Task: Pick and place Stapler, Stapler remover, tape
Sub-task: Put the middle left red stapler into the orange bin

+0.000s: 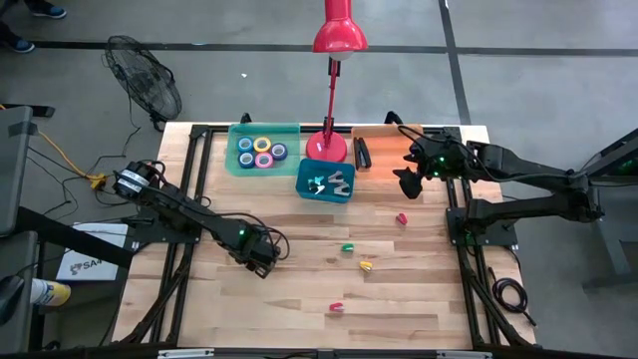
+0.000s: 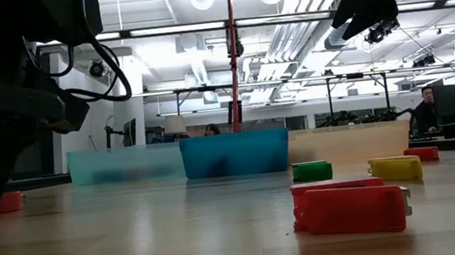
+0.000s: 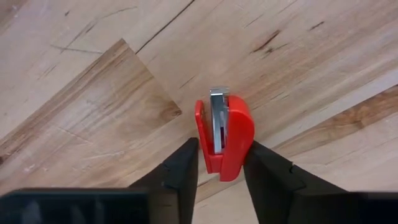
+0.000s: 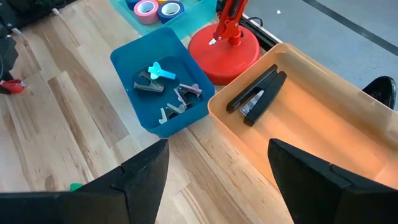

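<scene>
A small red stapler (image 3: 227, 134) lies on the wood table between the fingers of my left gripper (image 3: 222, 171), which is low over the table's left middle (image 1: 261, 259) and closing on it. In the low view the red stapler (image 2: 6, 202) shows under that gripper. My right gripper (image 4: 217, 186) hangs open above the table (image 1: 411, 184), near the orange tray (image 4: 323, 124) that holds a black stapler (image 4: 258, 96). Staple removers (image 4: 168, 93) lie in the blue tray (image 1: 325, 194). Coloured tape rolls (image 1: 261, 152) sit in the pale teal tray (image 1: 237, 135). My left gripper is closing on the red stapler at its rear end (image 3: 217, 165), one finger (image 3: 185, 163) on each long side. The fingers come from above and lie along the stapler. The stapler's front, with its metal strip (image 3: 217, 99), points away from the gripper; it looks to rest on the table.
More small staplers lie on the table: red (image 1: 402, 217), green (image 1: 347, 247), yellow (image 1: 366, 265) and pink (image 1: 336, 307). A red desk lamp (image 1: 327, 145) stands between the trays at the far edge. A fan (image 1: 145, 75) stands on the floor beyond the table.
</scene>
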Robot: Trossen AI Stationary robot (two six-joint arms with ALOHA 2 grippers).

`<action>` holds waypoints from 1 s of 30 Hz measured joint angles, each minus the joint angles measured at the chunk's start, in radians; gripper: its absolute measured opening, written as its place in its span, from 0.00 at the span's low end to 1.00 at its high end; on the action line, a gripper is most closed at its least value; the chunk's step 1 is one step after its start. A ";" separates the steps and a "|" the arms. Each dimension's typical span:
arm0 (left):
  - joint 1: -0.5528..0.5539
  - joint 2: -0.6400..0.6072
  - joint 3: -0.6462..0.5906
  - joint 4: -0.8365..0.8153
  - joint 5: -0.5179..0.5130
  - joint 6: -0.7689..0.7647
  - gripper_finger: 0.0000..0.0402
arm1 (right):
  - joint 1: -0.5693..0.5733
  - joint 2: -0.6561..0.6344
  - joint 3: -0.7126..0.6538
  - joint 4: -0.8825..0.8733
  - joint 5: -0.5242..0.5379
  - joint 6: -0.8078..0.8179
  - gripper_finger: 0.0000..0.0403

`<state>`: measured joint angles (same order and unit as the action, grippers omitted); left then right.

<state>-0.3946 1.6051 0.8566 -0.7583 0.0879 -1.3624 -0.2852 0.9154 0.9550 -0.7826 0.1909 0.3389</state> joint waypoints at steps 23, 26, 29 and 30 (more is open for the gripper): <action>0.003 0.001 0.080 0.029 -0.115 0.184 0.14 | 0.000 0.000 0.000 0.007 -0.158 -0.086 0.66; 0.002 0.001 0.148 0.033 -0.176 0.302 0.14 | 0.000 0.000 0.000 0.043 -0.246 -0.115 0.66; 0.002 0.001 0.224 0.026 -0.244 0.413 0.14 | 0.000 0.000 -0.005 0.106 -0.347 -0.144 0.66; 0.003 0.001 0.252 0.026 -0.274 0.442 0.14 | 0.000 0.002 -0.005 0.121 -0.378 -0.156 0.66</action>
<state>-0.3920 1.6058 1.1087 -0.7319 -0.1863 -0.9207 -0.2850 0.9176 0.9504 -0.6619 -0.1868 0.1825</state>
